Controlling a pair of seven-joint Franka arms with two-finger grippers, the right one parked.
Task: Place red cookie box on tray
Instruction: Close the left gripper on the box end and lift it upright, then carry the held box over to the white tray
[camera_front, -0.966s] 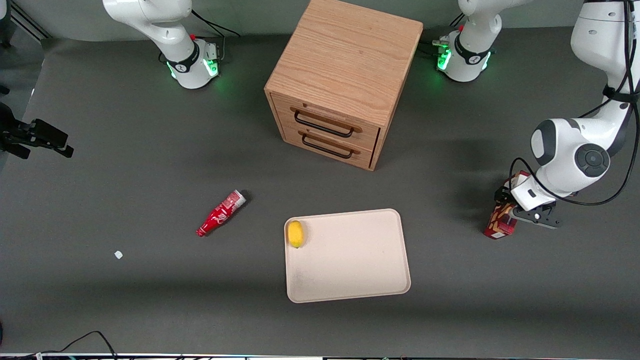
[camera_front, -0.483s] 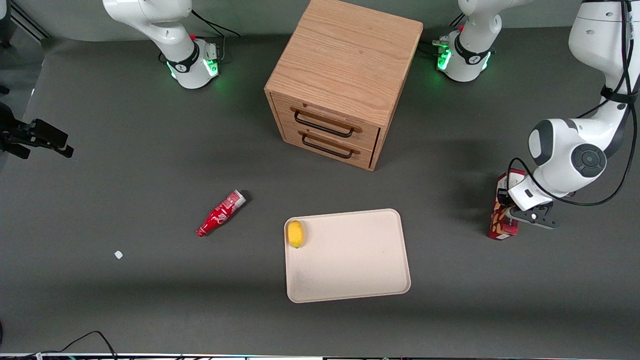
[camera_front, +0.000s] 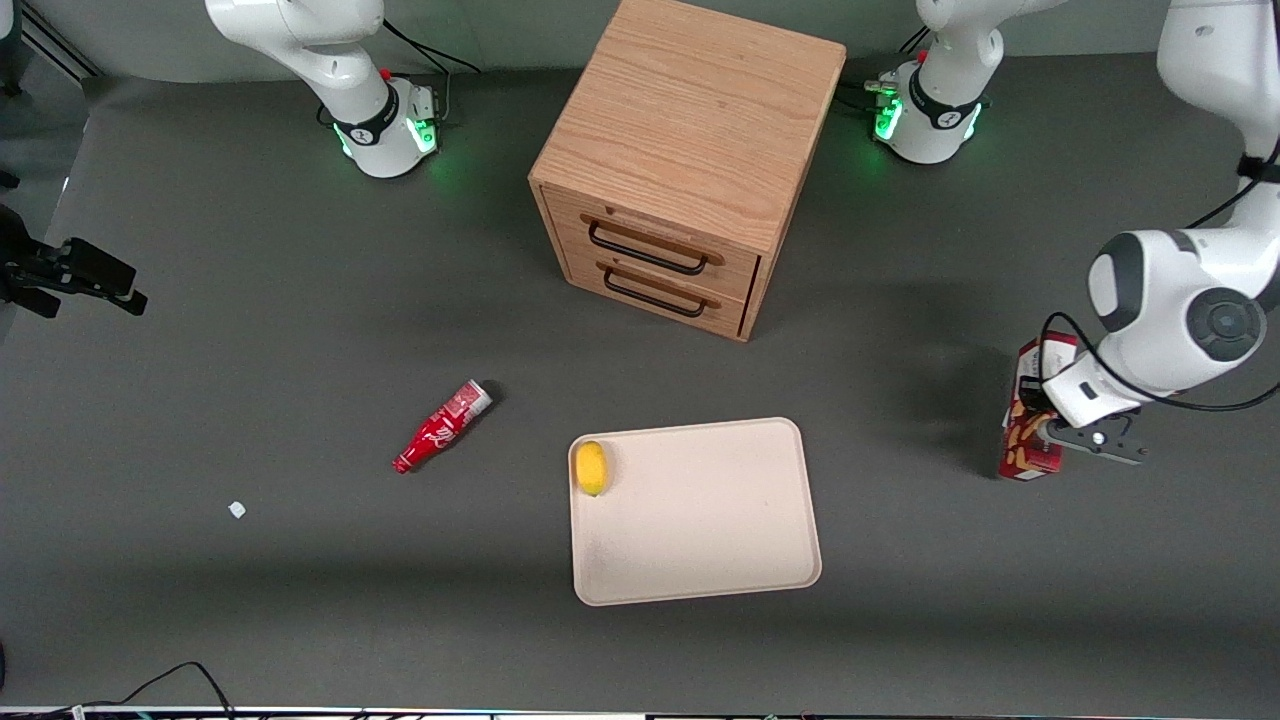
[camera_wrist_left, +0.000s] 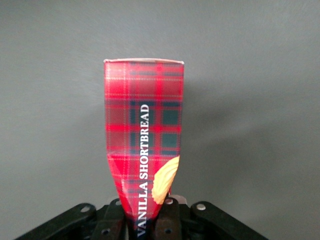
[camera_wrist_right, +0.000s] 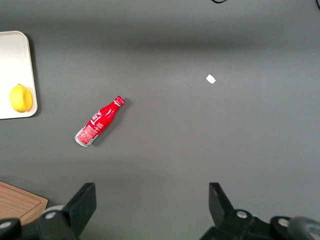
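Toward the working arm's end of the counter, the red cookie box is in the end effector, well apart from the tray. Box looks about level, on its long edge; can't tell from the front view whether its underside is on the surface or off it. Wrist view shows the end effector clenched on the box near its middle, jaws on the two broad faces, rest of the tartan carton sticking straight out from the grip.

Handling judgement: thin cardboard carton of shortbread, so light, stiff along its length but easy to dent if squeezed hard. Printed card is smooth, mildly slippery. Contents are brittle, so set down gently, no drop. Grip sits near mid-length, not at the end, so the box is less likely to swing or pivot in the jaws on a fast move; the current hold looks adequate for a light box.

Tray holds a lemon close to one short rim, rest of the tray is bare, so plenty of room to lay the box flat away from the fruit. Red bottle lies toward the parked arm's end, drawer cabinet farther from the front camera than the tray; neither is on the path.
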